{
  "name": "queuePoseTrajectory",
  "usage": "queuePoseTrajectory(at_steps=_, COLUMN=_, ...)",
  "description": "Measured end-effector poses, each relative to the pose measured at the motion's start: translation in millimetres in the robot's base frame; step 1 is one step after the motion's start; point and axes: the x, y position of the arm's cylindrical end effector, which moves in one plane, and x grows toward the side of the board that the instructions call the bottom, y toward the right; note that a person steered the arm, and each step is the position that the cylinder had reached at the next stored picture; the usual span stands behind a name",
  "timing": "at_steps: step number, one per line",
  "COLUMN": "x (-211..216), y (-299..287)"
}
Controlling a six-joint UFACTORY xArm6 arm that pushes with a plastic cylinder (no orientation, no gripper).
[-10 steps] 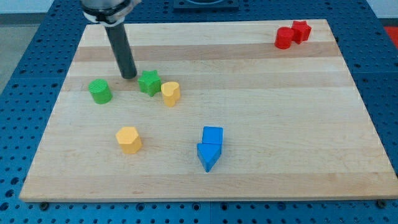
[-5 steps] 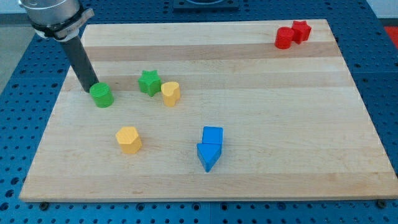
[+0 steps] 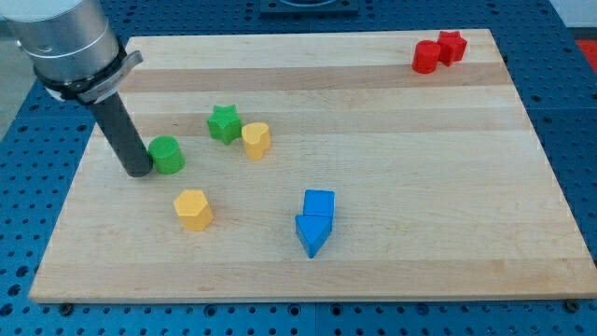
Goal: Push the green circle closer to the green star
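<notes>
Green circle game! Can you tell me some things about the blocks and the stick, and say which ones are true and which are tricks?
1. My tip sits right at the green circle, on its left in the view. True.
2. The green circle touches the green star. False: bare board shows between them.
3. A yellow block sits beside the green star. True.
4. The two red blocks are at the view's bottom left. False: they are at the top right.

The surface (image 3: 373, 140) is pale, smooth wood in grained strips; the green circle (image 3: 168, 154) looks like matt plastic; my tip (image 3: 139, 172) is dull dark, perhaps rubber
</notes>
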Motion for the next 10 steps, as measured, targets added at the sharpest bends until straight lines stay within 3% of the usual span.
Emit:
queuePoseTrajectory(at_steps=4, x=-30, y=0)
queuePoseTrajectory(at_steps=10, x=-29, y=45)
